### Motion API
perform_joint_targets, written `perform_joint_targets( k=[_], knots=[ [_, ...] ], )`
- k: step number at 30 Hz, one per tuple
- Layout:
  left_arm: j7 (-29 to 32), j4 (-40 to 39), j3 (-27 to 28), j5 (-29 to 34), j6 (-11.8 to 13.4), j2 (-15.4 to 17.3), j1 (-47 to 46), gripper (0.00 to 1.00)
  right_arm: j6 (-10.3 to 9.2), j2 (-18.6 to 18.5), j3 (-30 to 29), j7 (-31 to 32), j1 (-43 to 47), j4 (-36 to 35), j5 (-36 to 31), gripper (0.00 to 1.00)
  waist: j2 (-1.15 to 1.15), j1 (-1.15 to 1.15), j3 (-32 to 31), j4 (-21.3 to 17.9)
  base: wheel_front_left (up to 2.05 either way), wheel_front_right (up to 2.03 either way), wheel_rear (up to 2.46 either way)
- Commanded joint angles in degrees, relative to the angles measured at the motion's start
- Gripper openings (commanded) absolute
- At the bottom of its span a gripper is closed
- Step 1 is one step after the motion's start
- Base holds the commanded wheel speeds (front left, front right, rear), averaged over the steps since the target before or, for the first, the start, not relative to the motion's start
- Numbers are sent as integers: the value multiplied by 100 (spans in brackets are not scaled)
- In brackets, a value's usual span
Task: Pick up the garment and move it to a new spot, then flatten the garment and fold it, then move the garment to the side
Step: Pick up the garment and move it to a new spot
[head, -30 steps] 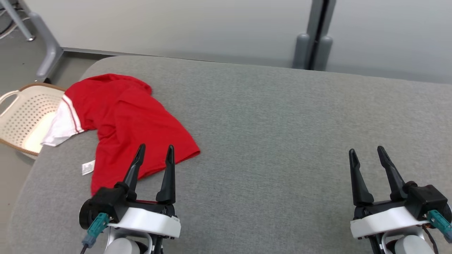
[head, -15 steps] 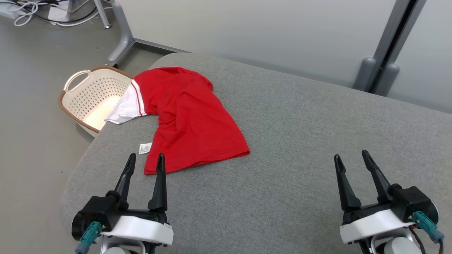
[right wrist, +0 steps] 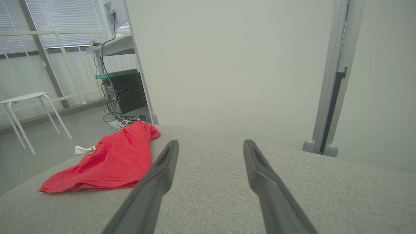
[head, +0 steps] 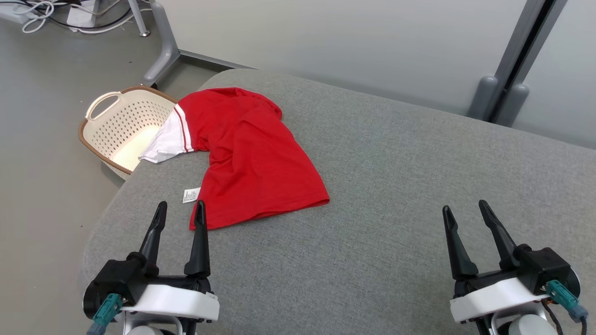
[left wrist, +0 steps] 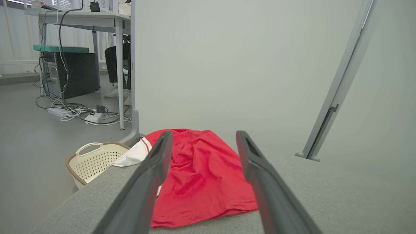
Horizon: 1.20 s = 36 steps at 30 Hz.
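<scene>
Grey padded table [head: 396,186]: the red T-shirt [head: 251,163] sprawls at its far-left corner, hem just ahead of my left gripper [head: 181,203], well apart from my right gripper [head: 464,205]; both gape wide, empty.

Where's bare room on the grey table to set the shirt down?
Widest free patch: the table right of the shirt, out to its far and right edges, ahead of the right end effector. A narrower strip lies between it and the left end effector. Crowded: far-left corner, shirt with sleeve overhanging by the basket.
</scene>
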Motion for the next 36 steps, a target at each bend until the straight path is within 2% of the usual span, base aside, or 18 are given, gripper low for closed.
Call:
perform_joint_targets(
  k=[1,10,15,17,22,27,36],
  knots=[
    [-1,-13,37,-6,0,20,-9,100,-1,-42,-15,-7,-3,-7,3,100,0,0,39,-43,0,0,0],
    [-1,361,435,46,30,20,-383,100,-1,-286,-369,-6,-247,-214,-26,100,0,0,574,-429,0,0,0],
    [-1,1108,820,265,-74,123,-901,100,-1,-512,-542,-7,-391,-361,-29,100,0,0,999,-696,0,0,0],
    [42,1900,959,174,-209,351,-1279,100,-1,-627,-683,-7,-477,-433,-11,100,0,0,1202,-850,0,0,0],
    [687,2925,985,-8,-496,731,-1920,100,0,-741,-870,-7,-575,-563,28,100,0,0,1507,-1054,0,0,0],
    [1295,3568,867,-74,-679,1018,-2424,100,0,-801,-838,-7,-641,-614,48,100,0,0,1706,-1196,0,0,0],
    [2116,4322,564,-109,-805,1201,-2979,100,0,-871,-789,-7,-746,-651,59,100,0,0,1942,-1310,0,0,0]
  ],
)
